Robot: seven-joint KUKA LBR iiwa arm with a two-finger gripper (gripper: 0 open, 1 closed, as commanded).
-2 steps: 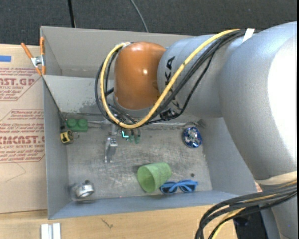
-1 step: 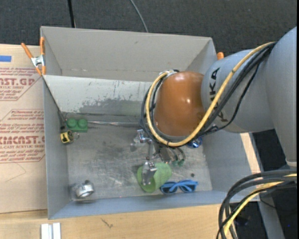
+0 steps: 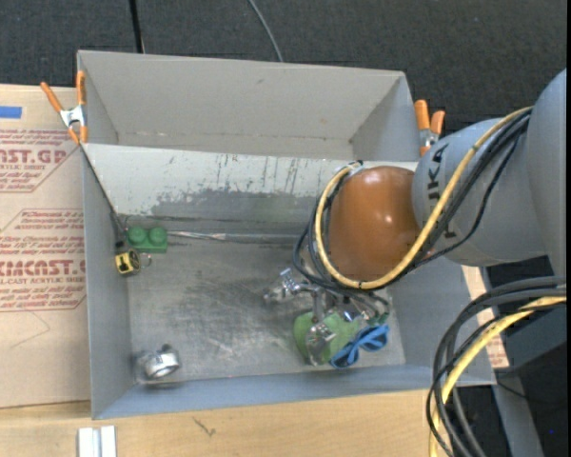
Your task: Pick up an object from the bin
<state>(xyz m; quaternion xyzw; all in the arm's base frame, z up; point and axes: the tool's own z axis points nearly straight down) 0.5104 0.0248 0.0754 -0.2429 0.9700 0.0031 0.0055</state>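
My gripper (image 3: 325, 305) hangs below the arm's orange cover at the front right of the bin. It is low over a light green rounded thing (image 3: 316, 336) that lies on the bin floor. A blue looped thing (image 3: 364, 343) lies against the green one on its right. A small shiny metal piece (image 3: 284, 287) sits just left of the gripper; whether it is loose or part of the gripper I cannot tell.
A green two-stud brick (image 3: 147, 238) lies at the back left corner of the floor, with a small yellow and black thing (image 3: 126, 262) beside it. A silver round cap (image 3: 158, 363) rests at the front left. The arm and its cables cover the bin's right side.
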